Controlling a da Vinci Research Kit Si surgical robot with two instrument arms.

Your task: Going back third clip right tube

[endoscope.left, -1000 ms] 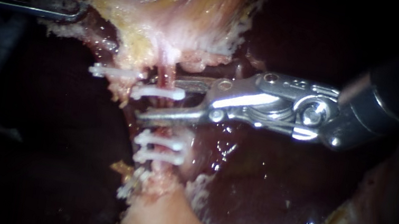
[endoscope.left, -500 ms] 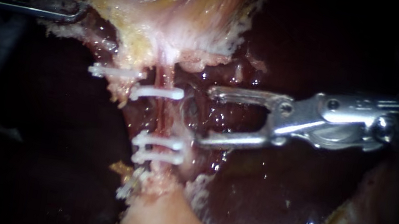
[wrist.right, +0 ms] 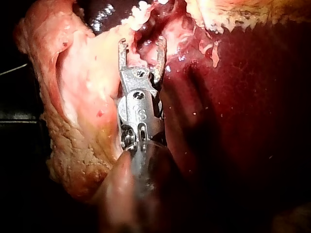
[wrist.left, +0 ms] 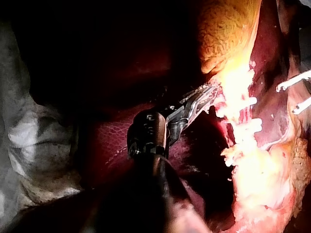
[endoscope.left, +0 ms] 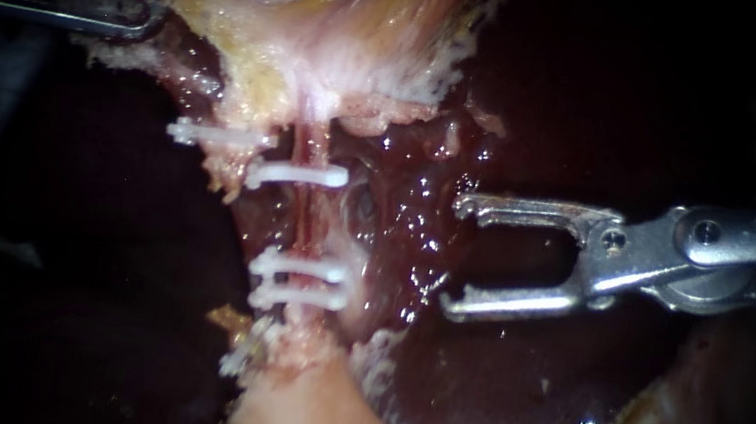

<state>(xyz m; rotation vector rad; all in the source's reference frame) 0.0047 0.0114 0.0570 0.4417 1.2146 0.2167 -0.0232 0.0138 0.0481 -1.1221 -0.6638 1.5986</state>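
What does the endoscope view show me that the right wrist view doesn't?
Only the endoscope view shows the white clips across the thin pink tube, and the left instrument at the edge of the pale tissue above them. Only the right wrist view shows the right instrument from behind, with a pale lump of tissue beside it. Both show that instrument's jaws open and empty, clear of the tube, over the dark red liver.
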